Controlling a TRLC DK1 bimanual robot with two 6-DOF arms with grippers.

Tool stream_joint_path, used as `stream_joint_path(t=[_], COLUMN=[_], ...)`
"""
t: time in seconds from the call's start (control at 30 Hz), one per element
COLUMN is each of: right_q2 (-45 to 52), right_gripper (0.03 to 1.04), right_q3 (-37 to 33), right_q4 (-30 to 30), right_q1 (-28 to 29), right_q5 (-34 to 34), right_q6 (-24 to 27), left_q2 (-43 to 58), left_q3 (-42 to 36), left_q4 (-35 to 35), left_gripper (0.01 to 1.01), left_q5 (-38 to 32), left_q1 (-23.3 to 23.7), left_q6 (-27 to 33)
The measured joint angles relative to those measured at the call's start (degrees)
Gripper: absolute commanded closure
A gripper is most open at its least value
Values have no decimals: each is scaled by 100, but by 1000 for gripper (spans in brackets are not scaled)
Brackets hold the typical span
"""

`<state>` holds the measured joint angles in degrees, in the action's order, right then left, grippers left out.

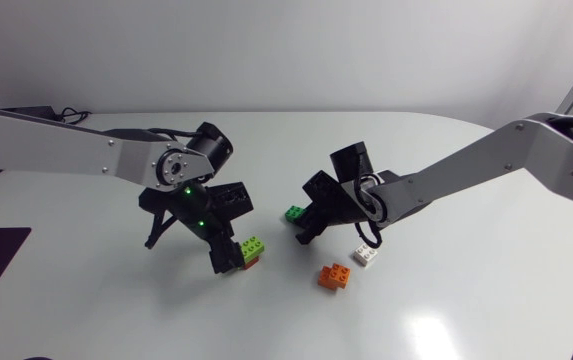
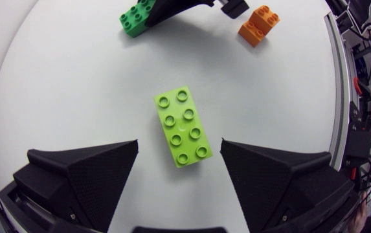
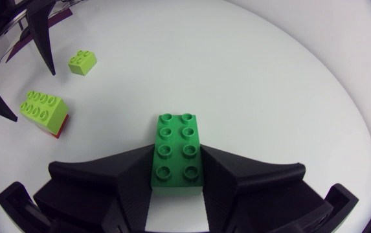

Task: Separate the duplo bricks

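Currently, nearest on the bench (image 1: pixel 466 300) lies an orange brick (image 1: pixel 336 277), with a white brick (image 1: pixel 366 256) just beside it at 2 o'clock. At 10 o'clock from the orange one, the left gripper (image 2: pixel 179 145) stands spread astride a lime brick (image 2: pixel 182 127), neither finger touching it; that brick sits on a red brick (image 1: pixel 252 263). Farther back, at 2 o'clock from the lime brick, the right gripper (image 3: pixel 177 162) pinches a dark green brick (image 3: pixel 177 139) by its long sides.
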<state>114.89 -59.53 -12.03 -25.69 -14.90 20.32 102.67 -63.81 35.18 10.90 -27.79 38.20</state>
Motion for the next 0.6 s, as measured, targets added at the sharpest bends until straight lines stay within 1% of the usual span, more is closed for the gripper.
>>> stream_joint_path(t=[0.13,0.23,0.27,0.33,0.43,0.47,0.6], right_q2=[2,4,4,4,15,15,13], right_gripper=[720,567,489,379,211,198,157], right_q3=[-2,-2,-2,-2,0,0,2], right_q4=[-2,-2,-4,2,11,11,44], right_q1=[-4,-13,-20,-24,-26,-24,-24], right_q5=[0,11,17,17,22,26,37], right_q6=[0,2,2,2,2,2,2], left_q2=[20,22,22,39,98,118,151], left_q3=[42,42,42,42,42,42,42], left_q4=[-101,-120,-120,-125,-166,-181,-243], left_gripper=[146,146,146,148,179,180,269], left_q5=[-70,-68,-72,-76,-87,-101,-131], left_q1=[-31,-61,-83,-116,-173,-195,-232], left_q6=[-81,-136,-177,-210,-234,-240,-299])
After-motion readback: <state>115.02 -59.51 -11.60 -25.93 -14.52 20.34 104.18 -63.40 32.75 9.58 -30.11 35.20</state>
